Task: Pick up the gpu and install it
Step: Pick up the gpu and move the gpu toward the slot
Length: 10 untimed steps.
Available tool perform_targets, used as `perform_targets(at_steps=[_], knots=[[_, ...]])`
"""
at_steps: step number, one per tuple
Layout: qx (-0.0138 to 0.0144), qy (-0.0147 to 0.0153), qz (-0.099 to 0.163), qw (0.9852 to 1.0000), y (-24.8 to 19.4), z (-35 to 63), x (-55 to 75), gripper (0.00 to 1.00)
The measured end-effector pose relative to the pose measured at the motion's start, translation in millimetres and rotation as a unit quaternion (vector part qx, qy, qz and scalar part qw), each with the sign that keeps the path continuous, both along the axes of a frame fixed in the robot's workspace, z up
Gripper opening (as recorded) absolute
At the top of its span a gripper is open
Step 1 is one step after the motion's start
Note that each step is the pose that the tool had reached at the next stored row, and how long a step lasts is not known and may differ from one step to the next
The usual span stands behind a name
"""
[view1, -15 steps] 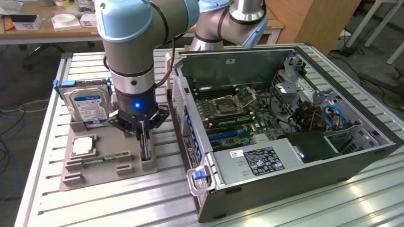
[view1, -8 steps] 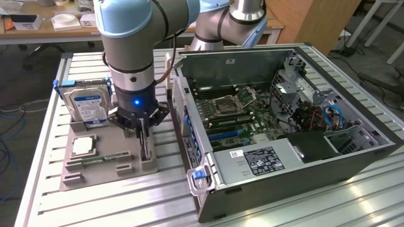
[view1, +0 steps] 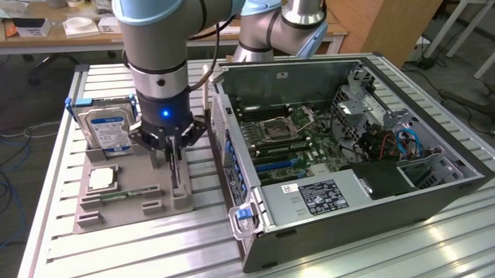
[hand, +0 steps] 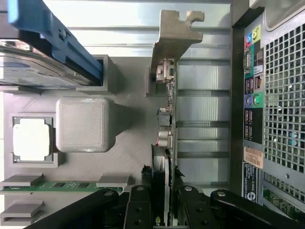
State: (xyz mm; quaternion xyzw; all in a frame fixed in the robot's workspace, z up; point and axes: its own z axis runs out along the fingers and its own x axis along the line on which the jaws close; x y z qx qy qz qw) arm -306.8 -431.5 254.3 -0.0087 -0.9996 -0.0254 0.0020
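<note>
The gpu [view1: 176,175] is a thin dark card standing on edge in a slot of the grey parts tray [view1: 131,168], beside the open computer case [view1: 309,200]. My gripper [view1: 171,153] comes down from above and is shut on the card's upper edge. In the wrist view the gpu [hand: 167,109] runs away from the gripper [hand: 162,210], with its pale metal bracket at the far end. A black finger [hand: 138,212] presses on each side of the board.
On the tray [hand: 128,143] a silver hard drive [view1: 108,127] stands in a blue frame, with a square processor [view1: 102,178] and a green memory stick [view1: 120,196] nearby. The case lies open with its motherboard [view1: 286,139] exposed. Its rear panel [hand: 281,95] is close to the card.
</note>
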Motion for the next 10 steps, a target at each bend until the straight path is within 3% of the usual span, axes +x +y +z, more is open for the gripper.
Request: perform_targets(at_steps=[10], knots=[[0.0014,0.0000,0.000,1.0000,-0.1,26.6,0.0,0.27]])
